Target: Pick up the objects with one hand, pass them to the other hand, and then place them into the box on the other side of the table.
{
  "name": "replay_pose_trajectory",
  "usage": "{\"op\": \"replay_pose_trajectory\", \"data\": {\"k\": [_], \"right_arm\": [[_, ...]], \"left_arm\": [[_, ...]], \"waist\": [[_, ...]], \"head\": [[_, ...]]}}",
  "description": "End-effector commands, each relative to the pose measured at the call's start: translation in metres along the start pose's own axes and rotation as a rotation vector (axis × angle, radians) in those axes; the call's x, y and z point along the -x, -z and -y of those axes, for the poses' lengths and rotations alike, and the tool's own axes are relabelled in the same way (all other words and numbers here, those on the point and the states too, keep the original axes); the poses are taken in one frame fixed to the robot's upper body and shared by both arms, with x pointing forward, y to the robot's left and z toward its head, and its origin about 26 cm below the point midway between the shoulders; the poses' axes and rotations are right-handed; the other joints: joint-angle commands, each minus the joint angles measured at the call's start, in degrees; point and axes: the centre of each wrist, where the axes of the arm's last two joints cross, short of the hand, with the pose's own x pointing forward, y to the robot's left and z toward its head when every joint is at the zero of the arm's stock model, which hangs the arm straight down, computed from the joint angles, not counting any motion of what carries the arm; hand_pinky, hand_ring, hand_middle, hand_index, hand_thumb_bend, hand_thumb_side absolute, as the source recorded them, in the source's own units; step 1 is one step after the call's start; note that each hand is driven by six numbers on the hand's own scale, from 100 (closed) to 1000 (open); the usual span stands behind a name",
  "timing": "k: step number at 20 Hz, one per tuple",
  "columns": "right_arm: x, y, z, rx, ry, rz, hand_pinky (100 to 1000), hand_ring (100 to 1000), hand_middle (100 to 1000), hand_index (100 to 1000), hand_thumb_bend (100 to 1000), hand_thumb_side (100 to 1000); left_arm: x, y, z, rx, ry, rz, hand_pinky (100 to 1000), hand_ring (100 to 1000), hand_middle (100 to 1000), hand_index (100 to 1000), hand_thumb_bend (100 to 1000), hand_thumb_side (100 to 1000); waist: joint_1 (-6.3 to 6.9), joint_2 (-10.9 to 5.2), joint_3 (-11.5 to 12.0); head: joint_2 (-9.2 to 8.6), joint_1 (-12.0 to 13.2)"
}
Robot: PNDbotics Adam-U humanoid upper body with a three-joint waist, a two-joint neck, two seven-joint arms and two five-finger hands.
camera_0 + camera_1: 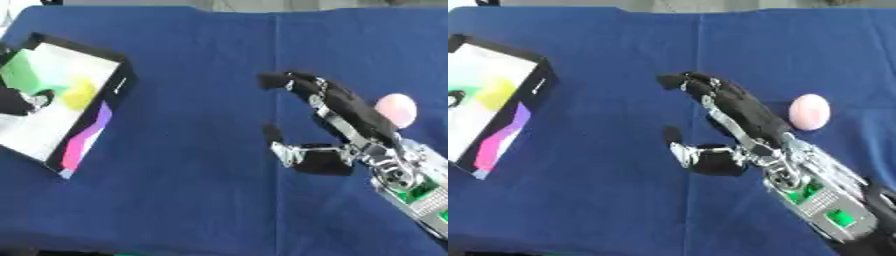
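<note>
A pale pink ball (809, 111) lies on the blue-covered table (201, 190), at its right side and just beside the back of the robot's right hand (737, 117). That hand reaches in from the lower right, fingers stretched out and spread from the thumb, holding nothing. At the table's far left a black-rimmed box (105, 127) sits askew, a yellow block (79, 93) inside it and a green block held over it by the left hand. The left hand (19, 102) shows only as a black and silver thumb over the box; its other fingers cannot be made out.
</note>
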Motion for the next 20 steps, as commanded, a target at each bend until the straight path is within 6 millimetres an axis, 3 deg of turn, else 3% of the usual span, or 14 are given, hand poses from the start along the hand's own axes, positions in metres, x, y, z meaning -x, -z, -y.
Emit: {"op": "replay_pose_trajectory", "data": {"k": [1, 5, 9, 11, 12, 15, 20], "right_arm": [[-0.001, 0.000, 0.003, 0.016, -0.023, 0.015, 877, 850, 784, 920, 100, 190], [-0.001, -0.001, 0.002, 0.023, -0.031, 0.027, 877, 851, 785, 917, 100, 178], [0.001, -0.003, 0.003, 0.037, -0.036, 0.026, 877, 851, 785, 916, 100, 175], [0.001, -0.003, 0.003, 0.040, -0.033, 0.023, 877, 850, 784, 916, 100, 177], [0.001, -0.004, 0.002, 0.041, -0.033, 0.021, 877, 850, 784, 916, 100, 177], [0.002, -0.005, 0.002, 0.039, -0.032, 0.017, 877, 850, 785, 916, 100, 175], [0.003, -0.008, 0.000, 0.041, -0.034, 0.009, 877, 850, 785, 915, 100, 182]], "left_arm": [[0.015, 0.011, -0.010, -0.029, 0.004, -0.019, 717, 537, 453, 530, 100, 149], [0.029, 0.024, -0.004, -0.027, 0.028, -0.066, 752, 610, 536, 646, 100, 100], [0.042, 0.032, -0.002, -0.033, 0.062, -0.116, 812, 757, 691, 820, 273, 399], [0.046, 0.034, -0.001, -0.036, 0.078, -0.132, 830, 812, 759, 893, 459, 608], [0.048, 0.034, -0.001, -0.033, 0.089, -0.139, 837, 827, 773, 911, 561, 655], [0.055, 0.033, 0.002, -0.007, 0.137, -0.169, 848, 850, 789, 945, 777, 683], [0.064, 0.033, 0.002, 0.029, 0.186, -0.219, 849, 856, 788, 989, 872, 704]], "waist": [[0.06, -1.56, -0.19], [-0.06, -1.72, -0.69], [-0.15, -1.83, -0.91], [-0.15, -1.81, -0.86], [-0.12, -1.82, -0.92], [0.15, -2.08, -1.78], [-0.03, -2.31, -2.12]], "head": [[-0.31, 0.75], [-0.27, 1.18], [-0.23, 1.50], [-0.34, 1.36], [-0.49, 1.24], [-0.86, 1.27], [0.82, 1.31]]}}
